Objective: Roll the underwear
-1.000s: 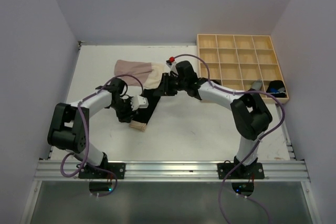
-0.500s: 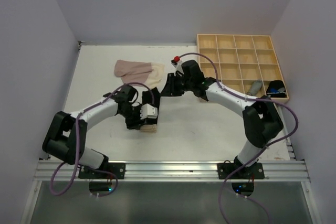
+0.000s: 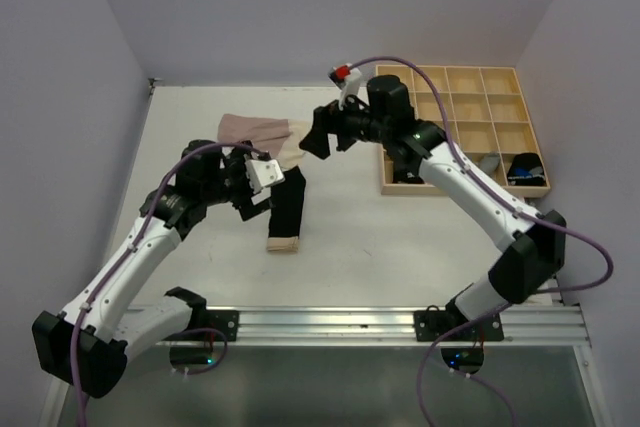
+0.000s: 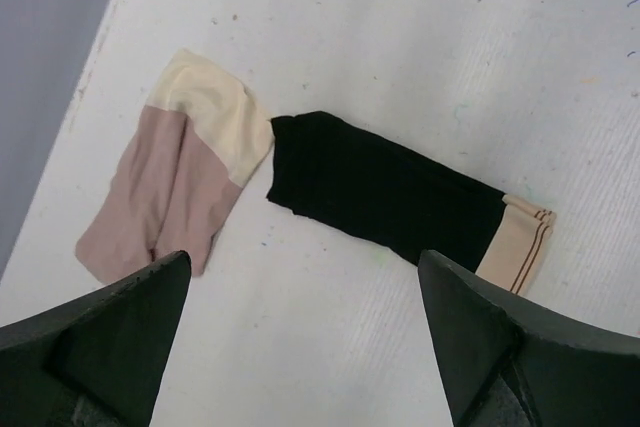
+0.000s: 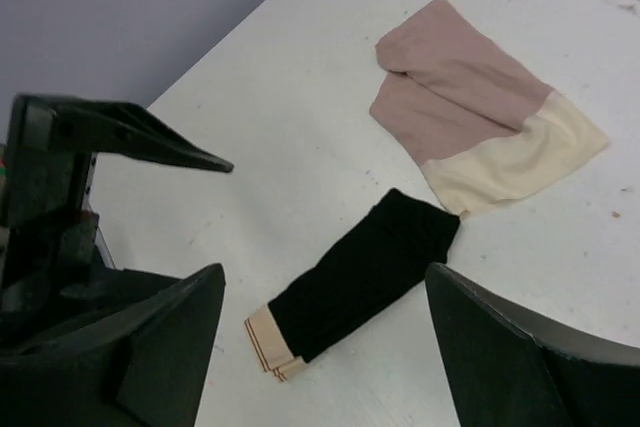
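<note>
both tools apart, empty: left tool [image 4: 300,269], right tool [image 5: 325,282]. black underwear [image 3: 288,209] lies left of the tray [image 3: 450,69], a flat folded strip, not yet rolled. pale underwear [image 3: 262,137], also left of the tray, unrolled. three tray pieces [image 3: 487,164] maybe rolled.

The top external camera is looking down from above and behind the arm bases [image 3: 195,325], taking in the whole worktop [image 3: 400,247]. Both wrist cameras are looking down from well above it, from opposite sides, sharing the black underwear [image 4: 385,189] and the beige-pink underwear [image 4: 170,192].
</note>
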You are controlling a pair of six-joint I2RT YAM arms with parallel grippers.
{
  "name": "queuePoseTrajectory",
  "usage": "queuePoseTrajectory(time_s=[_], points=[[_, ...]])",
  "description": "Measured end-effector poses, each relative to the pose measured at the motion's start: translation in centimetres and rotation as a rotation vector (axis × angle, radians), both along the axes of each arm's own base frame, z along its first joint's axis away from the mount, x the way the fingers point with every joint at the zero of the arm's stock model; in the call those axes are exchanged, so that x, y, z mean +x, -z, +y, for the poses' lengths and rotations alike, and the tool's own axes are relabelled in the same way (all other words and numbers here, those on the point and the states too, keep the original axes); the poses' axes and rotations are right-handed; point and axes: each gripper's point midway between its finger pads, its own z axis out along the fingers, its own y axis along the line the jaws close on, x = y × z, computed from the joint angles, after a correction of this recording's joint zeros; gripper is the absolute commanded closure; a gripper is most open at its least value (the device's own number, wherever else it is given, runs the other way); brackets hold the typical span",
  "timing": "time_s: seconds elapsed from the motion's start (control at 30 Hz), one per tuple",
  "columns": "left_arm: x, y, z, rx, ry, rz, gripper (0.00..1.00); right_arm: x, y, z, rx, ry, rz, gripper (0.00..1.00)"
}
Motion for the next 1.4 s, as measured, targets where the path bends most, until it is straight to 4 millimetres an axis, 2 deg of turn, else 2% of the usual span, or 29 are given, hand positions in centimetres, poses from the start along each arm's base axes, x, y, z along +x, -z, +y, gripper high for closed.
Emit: queuePoseTrajectory(time_s=[0.03,0.07,0.13,0.2,0.23,0.3,0.33,0.37,0.5,0.6,0.7,0.93,1.2,1.27,1.4], points=[[0.1,0.2,-0.1,0.001,0.003,0.015,0.00,0.7,0.1,1.0,-0.007,-0.027,0.014,0.18],[0.1,0.9,-0.3,0.008,0.010,0.043,0.00,1.5,0.4,2.2,-0.011,-0.053,0.028,0.24],[-0.4,2.6,-0.3,0.024,0.019,0.106,0.00,2.7,3.1,4.7,-0.037,-0.104,0.090,0.35],[-1.4,3.7,-0.1,0.024,0.028,0.132,0.01,2.4,7.9,6.6,-0.082,-0.157,0.204,0.42],[-1.9,4.0,0.1,0.023,0.030,0.135,0.09,1.8,10.6,7.3,-0.110,-0.182,0.271,0.45],[-3.0,4.7,0.4,0.023,0.035,0.144,0.17,0.1,15.2,8.0,-0.153,-0.216,0.398,0.48],[-3.5,5.1,0.4,0.026,0.045,0.155,0.24,-1.2,17.7,8.3,-0.170,-0.236,0.476,0.49],[-3.8,5.5,0.4,0.032,0.059,0.167,0.26,-2.3,19.5,8.3,-0.180,-0.247,0.537,0.50],[-5.0,8.4,0.8,0.086,0.108,0.229,0.29,-6.1,23.1,7.9,-0.165,-0.285,0.706,0.53],[-6.2,10.8,1.4,0.127,0.130,0.269,0.29,-7.6,24.7,7.4,-0.139,-0.288,0.777,0.54],[-6.7,11.8,1.6,0.147,0.154,0.275,0.30,-8.4,26.3,6.9,-0.123,-0.278,0.829,0.55],[-6.8,12.2,0.6,0.173,0.252,0.238,0.33,-8.4,26.4,7.0,-0.036,-0.282,0.868,0.57],[-9.5,15.8,-0.7,0.279,0.466,0.197,0.32,-8.4,25.9,6.4,-0.029,-0.245,0.853,0.64],[-9.5,16.0,-0.7,0.292,0.487,0.179,0.30,-8.1,24.4,6.2,-0.022,-0.220,0.828,0.66],[-9.0,15.2,-0.8,0.302,0.510,0.109,0.29,-7.2,19.6,6.6,0.039,-0.192,0.738,0.69]])
